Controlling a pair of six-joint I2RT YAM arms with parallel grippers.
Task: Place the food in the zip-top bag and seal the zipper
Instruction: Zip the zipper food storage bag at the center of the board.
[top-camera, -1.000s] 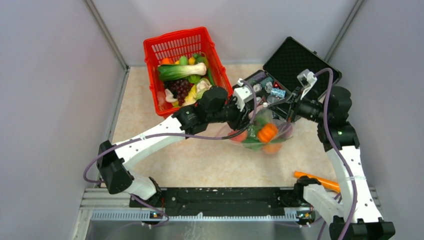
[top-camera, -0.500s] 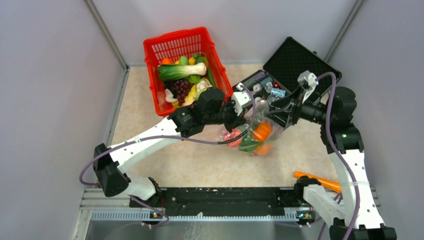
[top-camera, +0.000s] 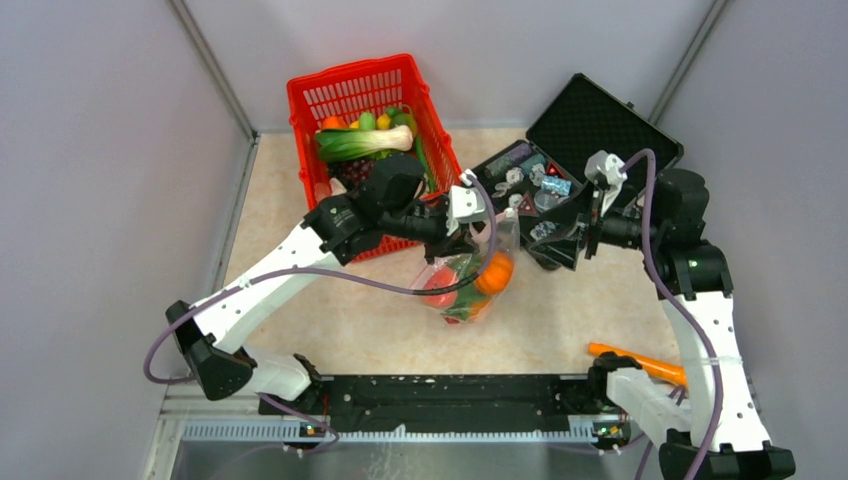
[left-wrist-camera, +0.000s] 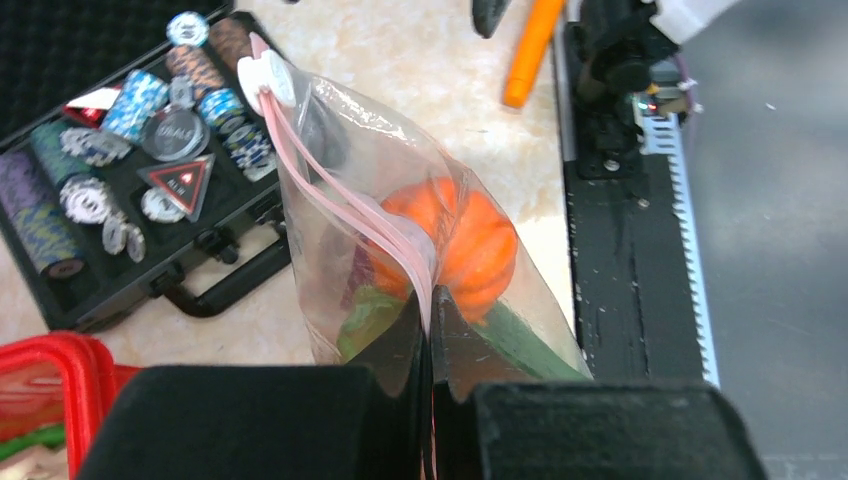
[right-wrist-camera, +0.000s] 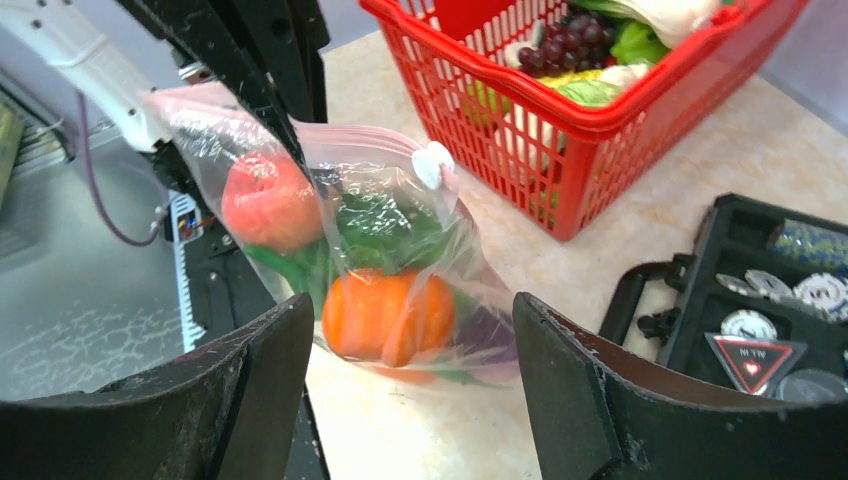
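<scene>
The clear zip-top bag (top-camera: 466, 283) hangs above the table, lifted by its top edge. Inside it show an orange pumpkin (right-wrist-camera: 385, 315), a red ball (right-wrist-camera: 268, 200) and green lettuce (right-wrist-camera: 385, 225). My left gripper (left-wrist-camera: 430, 300) is shut on the pink zipper (left-wrist-camera: 340, 195) partway along the strip. The white slider (left-wrist-camera: 268, 75) sits at the far end. My right gripper (right-wrist-camera: 412, 300) stands open beside the bag, a little apart from it, its fingers (right-wrist-camera: 270, 360) holding nothing. From above, the left gripper (top-camera: 487, 237) is left of the right gripper (top-camera: 548, 245).
The red basket (top-camera: 340, 90) with more toy food stands at the back left. An open black case (top-camera: 590, 120) of chips and trinkets lies at the back right, just behind the right gripper. An orange carrot (top-camera: 630, 360) lies near the right arm's base.
The right gripper has let go of the bag and opened. The left gripper has shut on the zipper and carried the bag left and toward the near edge.
</scene>
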